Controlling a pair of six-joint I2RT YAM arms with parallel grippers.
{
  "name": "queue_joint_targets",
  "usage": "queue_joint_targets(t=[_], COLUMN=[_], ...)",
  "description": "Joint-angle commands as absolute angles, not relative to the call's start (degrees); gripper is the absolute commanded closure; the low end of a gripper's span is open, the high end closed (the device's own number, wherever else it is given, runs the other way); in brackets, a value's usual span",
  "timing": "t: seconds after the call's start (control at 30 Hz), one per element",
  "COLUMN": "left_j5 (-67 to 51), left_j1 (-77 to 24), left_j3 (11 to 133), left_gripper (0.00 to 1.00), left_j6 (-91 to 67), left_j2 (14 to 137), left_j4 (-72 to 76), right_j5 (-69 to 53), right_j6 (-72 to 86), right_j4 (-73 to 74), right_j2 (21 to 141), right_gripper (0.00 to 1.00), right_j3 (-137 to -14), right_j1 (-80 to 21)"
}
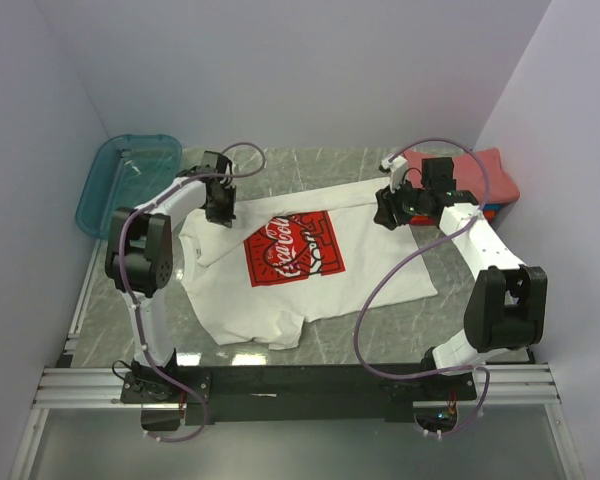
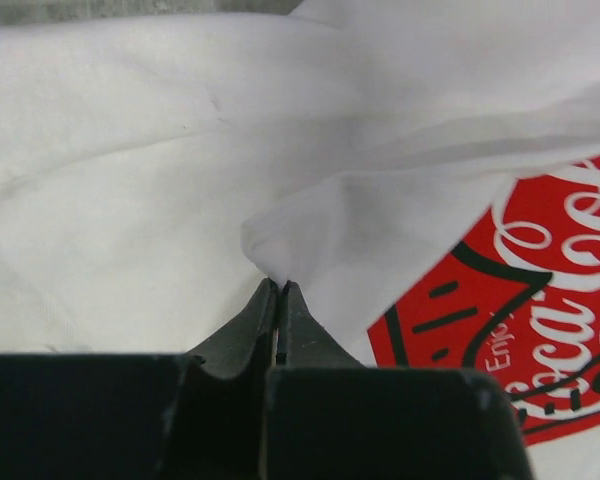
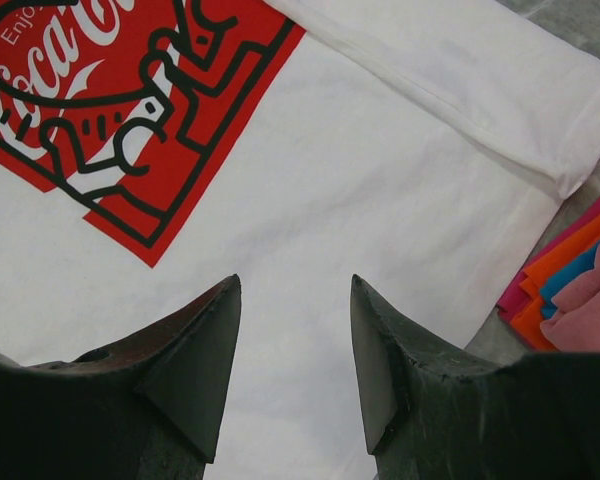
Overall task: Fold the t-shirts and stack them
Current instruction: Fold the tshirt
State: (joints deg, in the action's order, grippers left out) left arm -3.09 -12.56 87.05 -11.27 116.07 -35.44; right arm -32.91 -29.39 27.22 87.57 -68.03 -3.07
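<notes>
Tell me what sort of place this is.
Probably a lab test cell: plain white walls boxing in a stone-look table, robot arms bolted to an aluminium rail, a tee laid out.

Grey marble-look table (image 1: 320, 165) — the white tee (image 1: 230, 300) sprawls across the middle, red Coca-Cola print up, near edge rumpled. Far right, just beside its bottom hem, sits a stack of folded tees (image 1: 485, 165), coral-red on top, orange and blue beneath. Far-left corner — the teal bin (image 1: 130, 180).
</notes>
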Motion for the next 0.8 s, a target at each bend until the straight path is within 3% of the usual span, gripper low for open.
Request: queue_joint_targets(t=[0.0, 0.23, 0.33, 0.37, 0.5, 0.53, 0.57, 0.63, 0.7, 0.77], left_j5=[-2.28, -9.46, -14.48, -17.98, -19.17, -17.33, -13.14, -8.90, -5.74, -3.00], left_j1=[-13.62, -16.69, -19.07, -19.68, -23.72, -23.99, -24.26, -24.61, -24.61, -24.35], left_j3=[86.40, 82.62, 79.20, 78.41, 74.72, 74.53, 74.18, 72.60, 69.28, 66.55], left_gripper=[0.99, 0.98, 0.89, 0.80, 0.60, 0.52, 0.38, 0.38, 0.32, 0.18], left_j6=[-11.16, -11.16, -9.76, -9.06, -7.64, -8.69, -8.88, -9.84, -10.02, -11.51], left_j2=[109.61, 106.52, 106.43, 106.44, 104.87, 103.72, 102.23, 95.21, 86.54, 82.11], left_j4=[-35.16, -35.77, -36.30, -36.91, -36.74, -36.39, -34.91, -31.75, -25.53, -21.73], right_j5=[-34.19, -34.19, -34.19, -34.19, -34.28, -34.28, -34.28, -34.01, -34.01, -34.01], right_j6=[-28.74, -28.65, -28.74, -28.74, -28.65, -28.65, -28.74, -28.83, -28.74, -28.74], right_j4=[26.89, 27.07, 27.25, 27.16, 27.33, 27.42, 27.60, 27.60, 27.60, 27.51], right_j2=[86.66, 86.22, 85.96, 85.87, 85.96, 86.13, 86.13, 86.04, 85.96, 86.04], right_gripper=[0.45, 0.45, 0.45, 0.45, 0.45, 0.45, 0.45, 0.45, 0.45, 0.45], right_j3=[-68.03, -68.20, -68.38, -68.29, -68.55, -68.64, -68.73, -68.64, -68.64, -68.64], right_j1=[-2.64, -2.46, -2.37, -2.20, -2.02, -1.93, -1.93, -1.93, -1.76, -1.67])
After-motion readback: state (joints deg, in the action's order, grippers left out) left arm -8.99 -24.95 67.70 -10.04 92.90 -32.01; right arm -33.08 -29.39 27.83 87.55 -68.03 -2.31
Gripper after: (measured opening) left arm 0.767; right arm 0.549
